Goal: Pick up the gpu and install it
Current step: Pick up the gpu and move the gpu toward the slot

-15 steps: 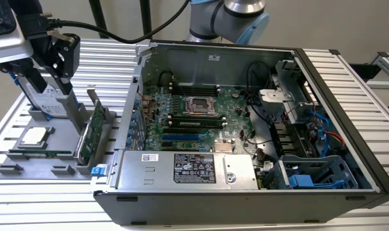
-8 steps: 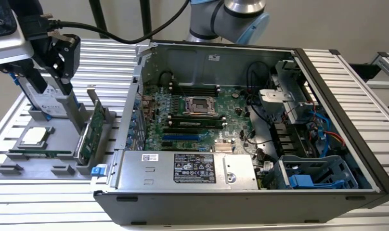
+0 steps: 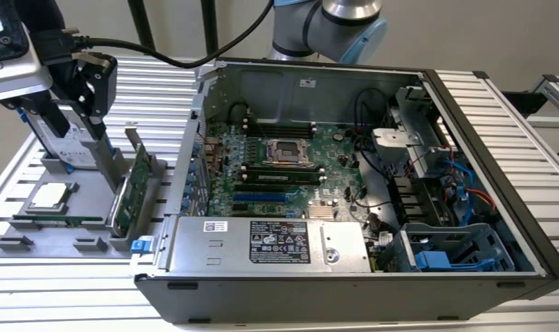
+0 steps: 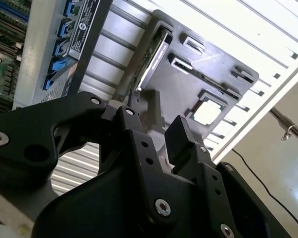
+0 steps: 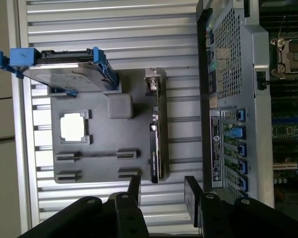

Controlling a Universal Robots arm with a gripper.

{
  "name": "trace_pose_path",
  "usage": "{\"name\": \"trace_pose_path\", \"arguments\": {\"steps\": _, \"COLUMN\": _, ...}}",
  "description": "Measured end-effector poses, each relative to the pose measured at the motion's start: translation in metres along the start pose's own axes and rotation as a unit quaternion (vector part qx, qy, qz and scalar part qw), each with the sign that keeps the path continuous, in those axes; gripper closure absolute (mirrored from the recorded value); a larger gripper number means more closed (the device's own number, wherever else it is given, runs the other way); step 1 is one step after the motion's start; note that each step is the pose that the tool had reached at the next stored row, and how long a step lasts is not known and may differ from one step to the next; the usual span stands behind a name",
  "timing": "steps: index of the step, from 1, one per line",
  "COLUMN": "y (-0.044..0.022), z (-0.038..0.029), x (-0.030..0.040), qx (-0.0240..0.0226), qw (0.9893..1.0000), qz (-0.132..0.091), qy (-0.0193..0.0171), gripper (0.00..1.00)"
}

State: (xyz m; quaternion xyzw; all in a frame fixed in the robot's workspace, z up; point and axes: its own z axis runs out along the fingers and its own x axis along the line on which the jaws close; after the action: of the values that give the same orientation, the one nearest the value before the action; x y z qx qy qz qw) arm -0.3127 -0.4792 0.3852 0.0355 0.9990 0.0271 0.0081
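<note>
Case [image 3: 353,294] sits on bench [image 3: 501,97], toward the exterior view's right. Tray [image 3: 49,247] just beside it on the left. In tray: gpu [image 3: 132,190] on edge nearest case, hard drive [image 3: 63,145] at back, CPU [image 3: 50,196] before it, memory stick [image 3: 58,221] frontmost. Gripper [image 5: 163,191] above tray.

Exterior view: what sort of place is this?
Probably a robotics lab bench for computer assembly: a robot arm, an open computer case on a slatted metal table, and a grey tray holding the gpu.
</note>
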Motion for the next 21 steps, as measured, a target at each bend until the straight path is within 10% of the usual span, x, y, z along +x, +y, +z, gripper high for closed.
{"name": "trace_pose_path", "arguments": {"steps": 21, "y": -0.0007, "z": 0.012, "x": 0.0002, "qx": 0.0, "qw": 1.0, "qz": 0.0, "qy": 0.0, "gripper": 0.0}}
